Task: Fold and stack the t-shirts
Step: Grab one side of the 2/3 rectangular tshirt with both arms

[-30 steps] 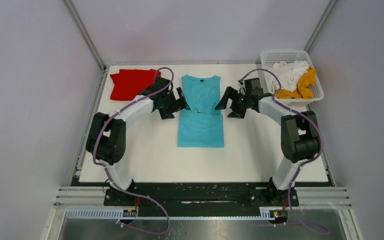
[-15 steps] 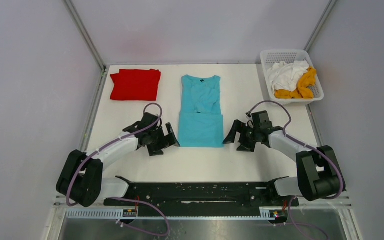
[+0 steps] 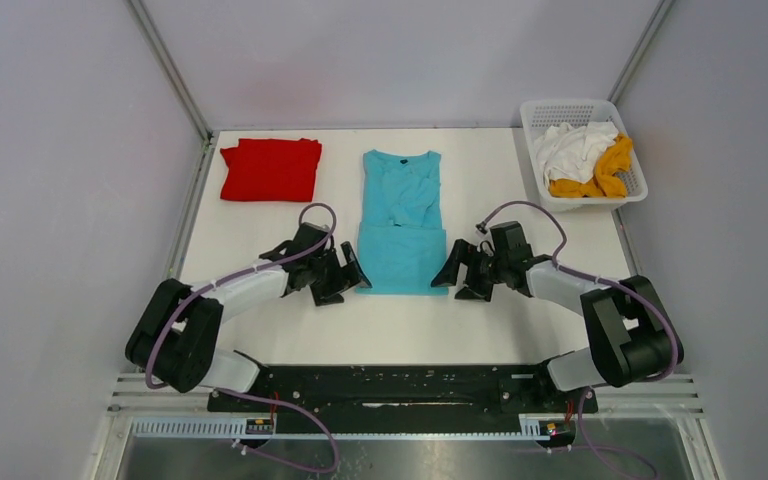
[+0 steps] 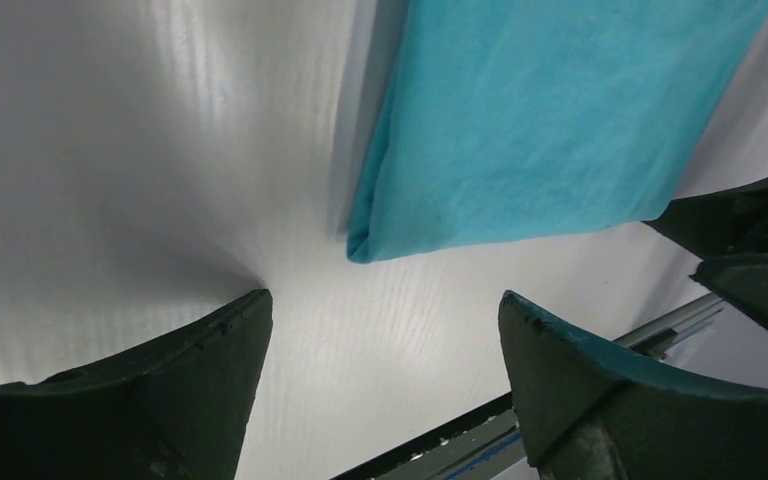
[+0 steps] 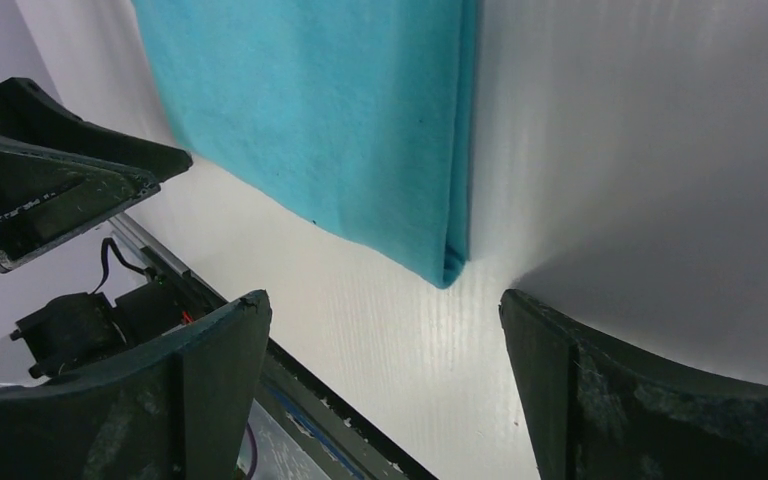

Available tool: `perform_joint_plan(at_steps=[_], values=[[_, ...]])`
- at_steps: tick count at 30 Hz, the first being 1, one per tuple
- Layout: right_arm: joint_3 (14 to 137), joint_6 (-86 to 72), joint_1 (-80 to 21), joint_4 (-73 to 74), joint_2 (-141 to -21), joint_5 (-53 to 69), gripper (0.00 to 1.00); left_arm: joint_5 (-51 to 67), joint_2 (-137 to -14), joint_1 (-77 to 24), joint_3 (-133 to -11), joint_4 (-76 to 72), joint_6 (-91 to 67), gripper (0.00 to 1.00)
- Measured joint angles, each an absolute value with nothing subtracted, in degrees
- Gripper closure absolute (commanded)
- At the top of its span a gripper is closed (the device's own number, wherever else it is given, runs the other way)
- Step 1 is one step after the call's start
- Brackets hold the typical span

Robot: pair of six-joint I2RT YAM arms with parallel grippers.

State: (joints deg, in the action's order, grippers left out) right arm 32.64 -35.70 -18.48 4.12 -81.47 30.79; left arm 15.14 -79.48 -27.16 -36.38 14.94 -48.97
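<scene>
- While both pairs of jaws stand wide apart and hold nothing, you have the left gripper [image 3: 346, 274] just beside the near-left corner of the turquoise t-shirt [image 3: 401, 235], and the right gripper [image 3: 452, 277] just beside its near-right corner.
- In each wrist view, the folded edge's corner lies straight ahead, a little beyond the fingertips and not yet between them.
- Neither arm is nearer, so each takes its own corner.
- The shirt lies mid-table as a narrow strip. Its long axis runs near to far, with the collar pointing at the far edge and a folded edge toward the arm bases.
- Likely next, you pinch both corners and carry the folded edge toward the collar.
</scene>
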Motion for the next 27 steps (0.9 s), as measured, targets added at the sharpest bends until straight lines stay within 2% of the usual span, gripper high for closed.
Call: perform_joint_plan(at_steps=[2, 9, 12, 17, 23, 27], values=[[32.7, -36.5, -19.2, 2.7, -82.5, 31.2, 0.14, 15.5, -80.9, -27.3, -36.9, 13.5, -49.4, 0.28], [34.3, -37.4, -21.4, 1.7, -86.1, 30.2, 0.45, 16.4, -86.1, -27.4, -39.0, 10.3, -50.0, 0.56], [34.5, -37.1, -22.0, 2.2, -87.0, 29.1, 0.55, 16.6, -87.7, -27.4, -39.8, 10.6, -49.6, 0.67], [35.0, -36.9, -22.1, 2.8, -88.4, 28.1, 0.76, 17.6, -90.9, -27.4, -41.4, 10.2, -49.5, 1.0], [35.2, -36.7, -22.2, 2.3, -89.8, 27.3, 1.0, 18.6, -91.7, -27.4, -41.7, 10.0, -49.7, 1.0], [35.0, -35.9, -22.2, 1.9, -89.6, 27.7, 1.0, 18.6, -91.2, -27.6, -41.4, 9.9, -49.6, 1.0]])
